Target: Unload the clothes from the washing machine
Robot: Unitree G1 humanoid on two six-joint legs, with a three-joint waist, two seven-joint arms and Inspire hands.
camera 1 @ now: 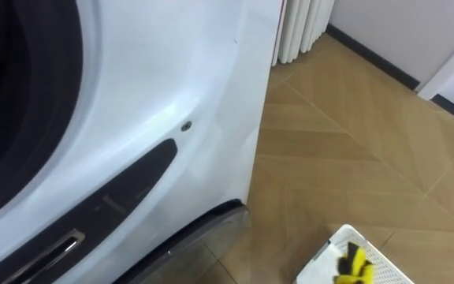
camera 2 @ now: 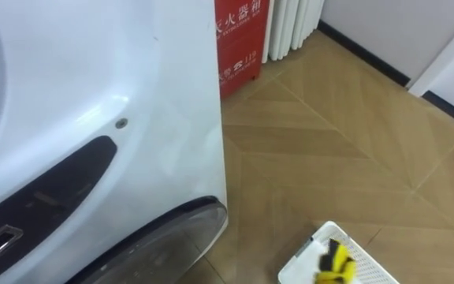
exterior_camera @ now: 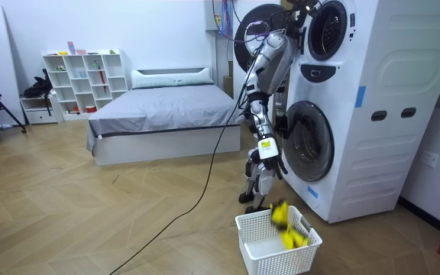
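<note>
A hand (exterior_camera: 270, 155), its grasp impossible to tell, is hanging by the tall white washing machine (exterior_camera: 373, 153), with yellow cloth (exterior_camera: 290, 238) dropping into the white slatted plastic basket (exterior_camera: 273, 263).

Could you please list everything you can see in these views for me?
washing machine: one, white, two stacked drums, at the room view's right; upper door open, lower door shut
basket: one, white, on the floor in front of the machine
clothes: count unclear, yellow and black, dropping into the basket
bed: one, grey cover, behind the robot
shelf: one, white, against the back wall
red box: one, red, beside the machine
floor: one, brown wood
raised hand: one, dark, up at the upper drum
lowered hand: one, by the lower door
</note>
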